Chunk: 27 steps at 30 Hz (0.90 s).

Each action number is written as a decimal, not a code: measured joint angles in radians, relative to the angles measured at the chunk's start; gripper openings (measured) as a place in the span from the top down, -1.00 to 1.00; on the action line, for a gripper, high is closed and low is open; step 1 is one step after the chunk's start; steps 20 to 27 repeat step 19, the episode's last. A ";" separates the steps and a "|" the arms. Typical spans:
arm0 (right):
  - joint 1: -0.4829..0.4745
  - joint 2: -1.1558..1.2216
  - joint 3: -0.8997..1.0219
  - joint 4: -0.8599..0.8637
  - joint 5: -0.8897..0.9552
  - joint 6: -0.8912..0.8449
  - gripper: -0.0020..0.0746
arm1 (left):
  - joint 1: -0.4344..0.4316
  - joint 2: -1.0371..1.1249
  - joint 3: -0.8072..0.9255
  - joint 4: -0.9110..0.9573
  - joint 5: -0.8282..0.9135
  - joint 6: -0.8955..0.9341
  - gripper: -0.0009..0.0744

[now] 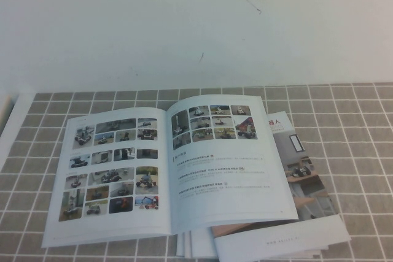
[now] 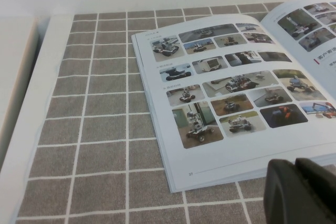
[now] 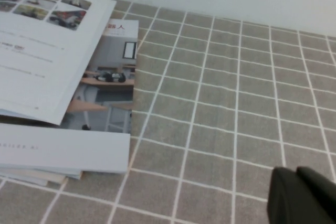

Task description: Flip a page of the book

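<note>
The book [image 1: 166,170] lies open and flat on the grey tiled table. Its left leaf, the page [image 1: 113,164], shows a grid of small colour photos. The right leaf [image 1: 224,164] has photos over text lines. Neither gripper shows in the high view. In the left wrist view my left gripper [image 2: 295,163] is shut and empty, just off the near edge of the book [image 2: 231,93]. In the right wrist view my right gripper [image 3: 295,171] is shut and empty over bare tiles, well apart from the book [image 3: 47,45].
A brochure with a brown room photo [image 1: 304,176] lies under the book's right side and also shows in the right wrist view [image 3: 107,85]. Loose white sheets [image 1: 282,243] stick out at the front. A white ledge [image 2: 31,103] borders the table's left, and a white wall [image 1: 196,23] stands behind.
</note>
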<state>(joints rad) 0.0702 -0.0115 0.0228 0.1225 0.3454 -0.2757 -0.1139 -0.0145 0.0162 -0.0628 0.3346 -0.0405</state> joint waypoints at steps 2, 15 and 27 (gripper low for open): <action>0.011 0.000 -0.001 -0.002 0.004 0.027 0.95 | 0.000 0.000 0.000 0.000 0.000 0.000 0.99; -0.120 0.000 -0.002 -0.004 0.009 0.099 0.95 | 0.000 0.000 0.000 0.002 0.000 0.000 0.99; -0.102 0.000 -0.002 -0.005 0.009 0.112 0.95 | 0.000 0.000 0.000 0.002 0.000 0.000 0.99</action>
